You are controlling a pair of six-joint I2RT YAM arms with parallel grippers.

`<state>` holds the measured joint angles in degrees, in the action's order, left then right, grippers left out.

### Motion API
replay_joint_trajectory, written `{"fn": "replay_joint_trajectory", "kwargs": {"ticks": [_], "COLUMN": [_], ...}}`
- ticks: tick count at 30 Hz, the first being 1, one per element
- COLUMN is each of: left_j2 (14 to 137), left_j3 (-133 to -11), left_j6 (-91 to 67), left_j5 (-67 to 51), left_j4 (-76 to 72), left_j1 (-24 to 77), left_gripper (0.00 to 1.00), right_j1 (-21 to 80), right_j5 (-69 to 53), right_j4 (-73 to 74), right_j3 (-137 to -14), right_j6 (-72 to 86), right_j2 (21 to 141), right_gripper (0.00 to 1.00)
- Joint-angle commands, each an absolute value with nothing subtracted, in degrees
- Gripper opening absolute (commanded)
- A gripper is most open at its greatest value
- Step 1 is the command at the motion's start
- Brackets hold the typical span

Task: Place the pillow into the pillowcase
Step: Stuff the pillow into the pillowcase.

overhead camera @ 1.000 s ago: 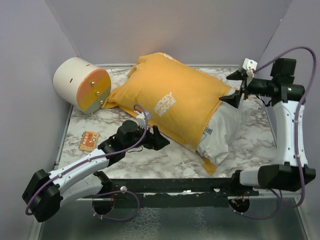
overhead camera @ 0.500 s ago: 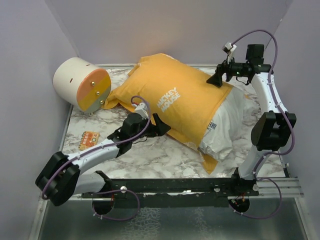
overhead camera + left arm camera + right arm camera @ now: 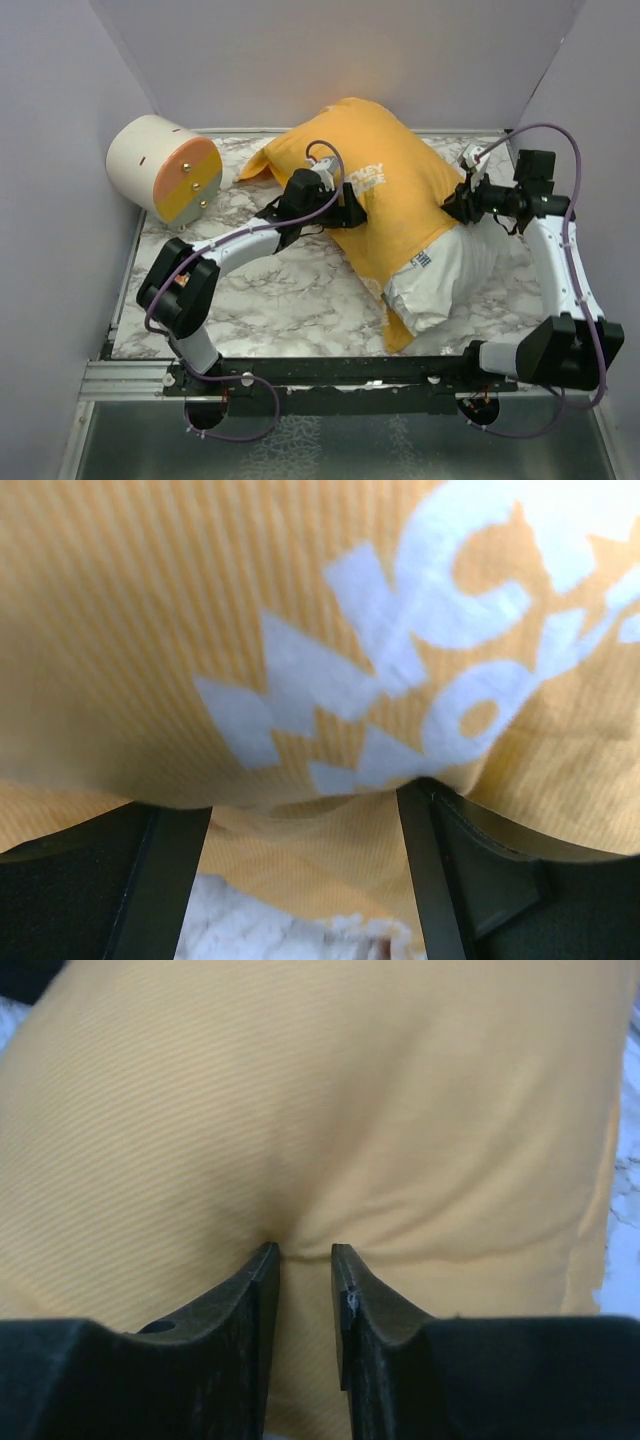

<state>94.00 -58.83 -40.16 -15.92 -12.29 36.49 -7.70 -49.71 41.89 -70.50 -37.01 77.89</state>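
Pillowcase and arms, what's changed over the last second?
The left fingers swung from the near edge onto the pillowcase lettering, open, shoving it back and right. The right fingers went far, came back and closed on a pillowcase fold. Unchanged: the cylinder, and the pillow sticking out at the near right.

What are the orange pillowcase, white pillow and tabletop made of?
The pillowcase looks like thin matte woven cloth, perhaps cotton: fine ribbed lines show up close. The pillow is soft white fabric over plump filling; it bulges and creases. The tabletop is marble-patterned, grey veins on white; stone or printed film, unclear.
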Motion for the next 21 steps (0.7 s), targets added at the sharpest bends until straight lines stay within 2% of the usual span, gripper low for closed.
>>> {"fn": "replay_joint_trajectory", "kwargs": {"ticks": [1, 7, 10, 13, 15, 17, 21], "left_j2": [100.2, 114.46, 120.3, 120.63, 116.97, 110.64, 90.96], "left_j3": [-73.84, -97.8, -109.21, -115.48, -113.14, -104.89, -78.23], "left_j6": [-34.6, -31.53, -29.18, -22.46, -19.12, -17.06, -20.16], "left_j5": [-21.13, -26.13, -23.41, -14.67, -11.44, -10.79, -13.59], "left_j4": [-12.02, -1.68, 4.8, 11.84, 12.56, 9.33, -3.33], "left_j1": [37.19, 38.62, 38.64, 38.54, 38.09, 37.19, 33.41], "left_gripper": [0.76, 0.76, 0.77, 0.79, 0.8, 0.81, 0.86], "right_j1": [-6.6, -6.59, -6.59, -6.51, -6.31, -5.44, -0.75], "right_j5": [-51.63, -59.84, -62.52, -67.88, -71.09, -73.51, -78.06], "right_j4": [58.21, 66.52, 69.12, 78.3, 80.63, 80.66, 80.64], "right_j3": [-65.19, -68.77, -72.73, -78.59, -80.62, -79.66, -76.68], "right_j6": [-46.4, -52.85, -56.39, -67.87, -74.21, -80.11, -92.56], "right_j2": [69.35, 64.71, 66.14, 68.05, 68.4, 67.82, 68.11], "right_gripper": [0.28, 0.3, 0.38, 0.55, 0.71, 0.97, 1.0]}}
